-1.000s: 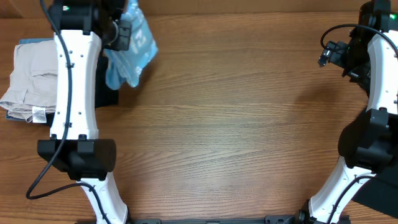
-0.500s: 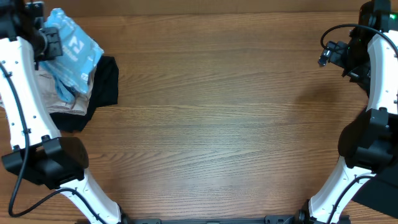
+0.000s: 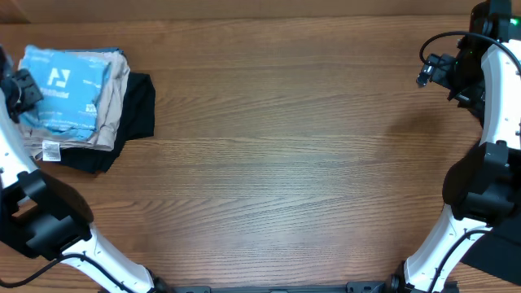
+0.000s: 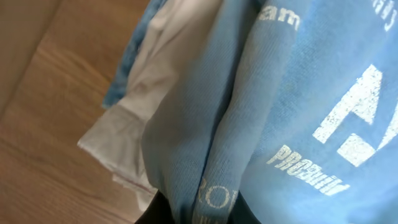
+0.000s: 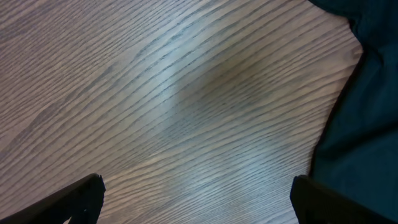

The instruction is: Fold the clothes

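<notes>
One blue T-shirt (image 3: 65, 89) folded atop beige trousers (image 3: 114, 110)

**Left jaws pinched shut, right jaws spread wide**

The left arm (image 3: 32, 220) rises from the near left corner of the counter (image 3: 285, 163) and runs up along the left edge. Its wrist sits near the far left corner. There the left gripper (image 3: 15, 91) has its jaws closed tight on a bunched fold of the light blue T-shirt (image 3: 65, 89). The right arm (image 3: 488, 163) stands from the near right corner up toward the far right corner, its wrist turned inward. The right gripper (image 3: 426, 73) hangs over the counter with its jaws wide apart, holding nothing.
</notes>
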`<state>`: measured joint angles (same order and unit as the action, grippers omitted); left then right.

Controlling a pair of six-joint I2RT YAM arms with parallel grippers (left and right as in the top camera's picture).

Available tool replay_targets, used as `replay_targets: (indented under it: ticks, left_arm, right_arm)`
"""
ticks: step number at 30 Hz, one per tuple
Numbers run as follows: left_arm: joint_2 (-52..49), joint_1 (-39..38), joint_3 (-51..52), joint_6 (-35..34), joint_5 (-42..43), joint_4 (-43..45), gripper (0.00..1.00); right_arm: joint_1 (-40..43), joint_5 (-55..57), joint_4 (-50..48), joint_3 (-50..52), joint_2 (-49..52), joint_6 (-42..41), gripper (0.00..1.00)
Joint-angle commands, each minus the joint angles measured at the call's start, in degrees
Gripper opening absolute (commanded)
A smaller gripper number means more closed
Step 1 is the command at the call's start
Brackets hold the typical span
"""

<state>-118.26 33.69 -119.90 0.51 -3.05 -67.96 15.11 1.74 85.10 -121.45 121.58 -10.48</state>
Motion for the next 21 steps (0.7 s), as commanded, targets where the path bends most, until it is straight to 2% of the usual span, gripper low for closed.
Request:
replay_targets:
  ticks: [1, 2, 3, 4, 5, 6, 9, 12, 13, 14, 15, 18, 21]
  left_arm:
    - [-0.2, 3.9, 0.6, -6.9, -0.3, 0.6, 0.04]
    - [-0.2, 4.7, 0.6, -7.8, 0.7, 0.6, 0.04]
    - [-0.2, 5.0, 0.6, -7.8, 2.1, 0.6, 0.15]
    - [-0.2, 5.0, 0.6, -7.8, 2.6, 0.6, 0.41]
    - [-0.2, 5.0, 0.6, -7.8, 2.7, 0.7, 0.76]
    - [-0.2, 4.9, 0.4, -7.8, 3.0, 1.1, 1.0]
    - [-0.1, 5.1, -6.8, -7.8, 7.8, -1.5, 1.0]
    - [-0.1, 4.8, -15.4, -7.8, 17.6, -4.9, 1.0]
    - [-0.1, 4.5, -16.1, -7.8, 24.8, -4.5, 0.82]
    - [-0.3, 4.1, -15.8, -7.8, 28.9, -4.1, 0.4]
    - [-0.5, 3.6, -15.1, -7.8, 30.4, -3.7, 0.04]
    - [-4.2, 1.8, -13.3, -7.8, 34.1, -3.3, 0.04]
    - [-9.1, 0.6, -13.3, -4.7, 43.2, -4.1, 0.04]
  right_arm:
    - [0.0, 0.3, -0.2, -0.8, -0.7, -0.2, 1.0]
    - [0.0, 0.3, -0.2, -0.8, -0.7, -0.3, 1.0]
    - [0.0, 0.3, -0.2, -0.8, -0.7, -0.2, 1.0]
    - [0.0, 0.3, -0.2, -0.8, -0.7, -0.2, 1.0]
    - [0.0, 0.3, -0.2, -0.8, -0.7, -0.2, 1.0]
    - [0.0, 0.3, -0.2, -0.8, -0.7, -0.3, 1.0]
    - [0.0, 0.3, -0.2, -0.8, -0.7, -0.3, 1.0]
    - [0.0, 0.3, -0.2, -0.8, -0.7, -0.2, 1.0]
    - [0.0, 0.3, -0.2, -0.8, -0.7, -0.2, 1.0]
    - [0.0, 0.3, -0.2, -0.8, -0.7, -0.2, 1.0]
    - [0.0, 0.3, -0.2, -0.8, -0.7, -0.2, 1.0]
    - [0.0, 0.3, -0.2, -0.8, -0.7, -0.2, 1.0]
    - [0.0, 0.3, -0.2, -0.8, -0.7, -0.2, 1.0]
